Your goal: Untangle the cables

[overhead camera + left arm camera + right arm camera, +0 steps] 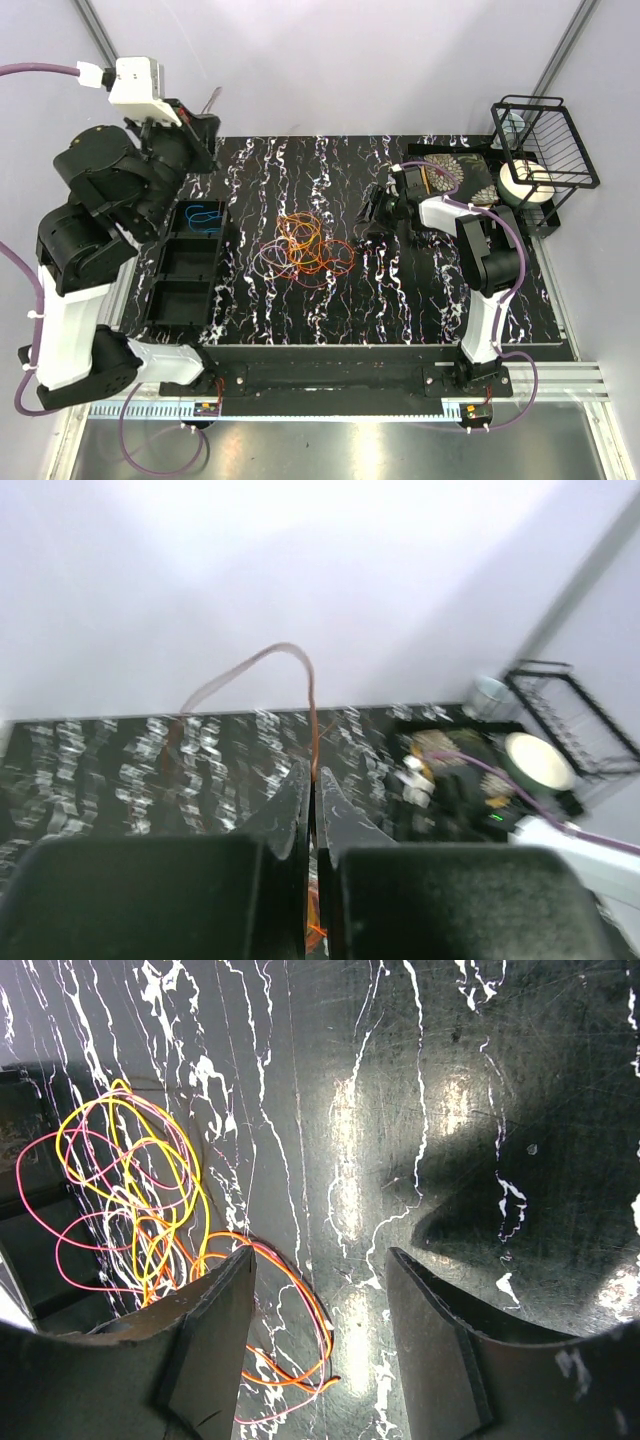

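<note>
A tangle of cables (305, 250) in orange, yellow, red and pale violet lies on the black marbled mat at mid-table. It also shows at the left of the right wrist view (130, 1190). A blue cable (203, 216) lies coiled in the far compartment of the black tray. My left gripper (207, 128) is raised at the far left, shut on a thin pinkish cable (290, 655) that arches up from the jaws (313, 775). My right gripper (375, 215) is open and low over the mat just right of the tangle (320, 1260), with an orange loop (300, 1290) by its left finger.
A black three-compartment tray (160, 300) sits at the left of the mat. A black wire rack (545, 140), a white roll (527, 182) and a small metal cup (512, 122) stand at the back right. Patterned round pieces (445, 170) lie behind my right arm.
</note>
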{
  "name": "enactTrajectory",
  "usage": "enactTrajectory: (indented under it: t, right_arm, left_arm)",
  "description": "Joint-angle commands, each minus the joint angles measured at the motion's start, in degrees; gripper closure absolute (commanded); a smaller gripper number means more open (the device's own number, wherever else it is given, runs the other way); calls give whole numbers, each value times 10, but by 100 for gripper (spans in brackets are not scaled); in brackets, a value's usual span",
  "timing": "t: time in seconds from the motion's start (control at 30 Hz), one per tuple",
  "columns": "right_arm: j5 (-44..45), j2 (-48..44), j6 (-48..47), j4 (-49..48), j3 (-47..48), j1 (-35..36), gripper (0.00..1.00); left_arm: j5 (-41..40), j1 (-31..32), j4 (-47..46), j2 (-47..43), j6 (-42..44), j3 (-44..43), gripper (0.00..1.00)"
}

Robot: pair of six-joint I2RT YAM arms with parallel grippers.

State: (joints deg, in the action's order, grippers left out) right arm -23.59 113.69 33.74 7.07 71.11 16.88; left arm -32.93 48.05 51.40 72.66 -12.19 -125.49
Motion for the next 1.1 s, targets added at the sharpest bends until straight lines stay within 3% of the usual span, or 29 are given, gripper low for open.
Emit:
enactTrajectory:
  t: [0.0,0.2,0.47,0.7,0.83,0.93,1.07]
  right_arm:
    - [-11,6,2,-19,4,-3,39]
    - [-15,8,3,-20,4,-2,39]
    - [-22,19,4,-22,7,-3,40]
    - [-33,26,7,-27,8,-2,40]
    - [-34,25,7,-29,8,-3,40]
    - [-36,26,7,-29,7,-2,40]
    - [-38,27,8,-31,7,-2,40]
  left_arm:
    - [-105,-2,-38,-8,88,9,100]
    - [-214,-2,-61,-65,118,92,100]
    - [-287,-3,-128,-175,149,246,100]
    - [-368,-23,-183,-175,205,300,100]
    - [-338,-94,-175,-172,183,312,100]
    - [-264,-182,-148,-167,150,314,100]
    - [-204,-244,-143,-162,128,338,100]
